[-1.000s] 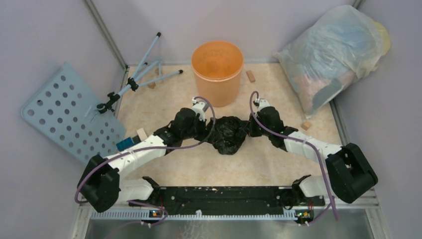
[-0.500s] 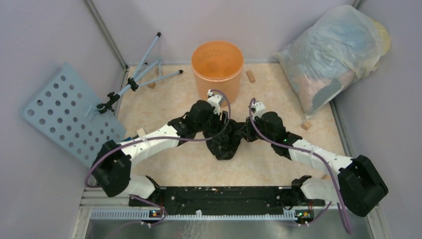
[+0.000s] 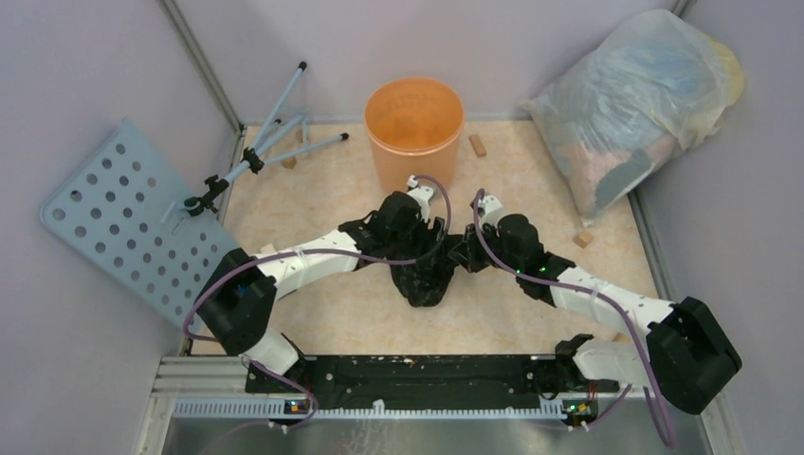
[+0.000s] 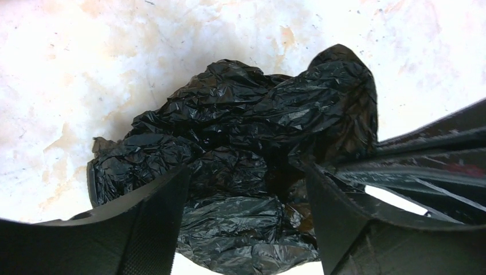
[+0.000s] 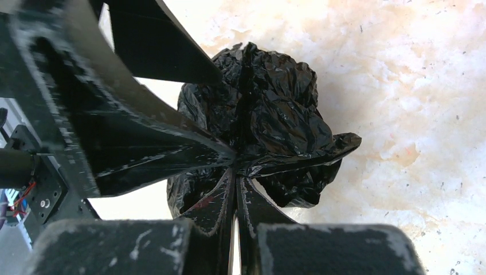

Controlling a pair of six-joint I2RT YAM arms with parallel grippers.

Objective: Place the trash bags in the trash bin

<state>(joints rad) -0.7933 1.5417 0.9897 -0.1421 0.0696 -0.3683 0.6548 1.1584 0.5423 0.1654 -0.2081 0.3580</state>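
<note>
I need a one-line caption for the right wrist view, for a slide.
Right gripper shut on a fold of the crumpled black trash bag, over the speckled beige table.

Left white-and-black arm (image 3: 303, 265) and right white-and-black arm (image 3: 588, 289) both stretch inward, wrists angled toward each other, tips nearly meeting. The left black two-finger tool (image 4: 245, 172) has its fingers spread wide, straddling the crinkled black plastic bag (image 4: 240, 126). The right black two-finger tool (image 5: 236, 172) has its fingers pressed together on a fold of it.
</note>
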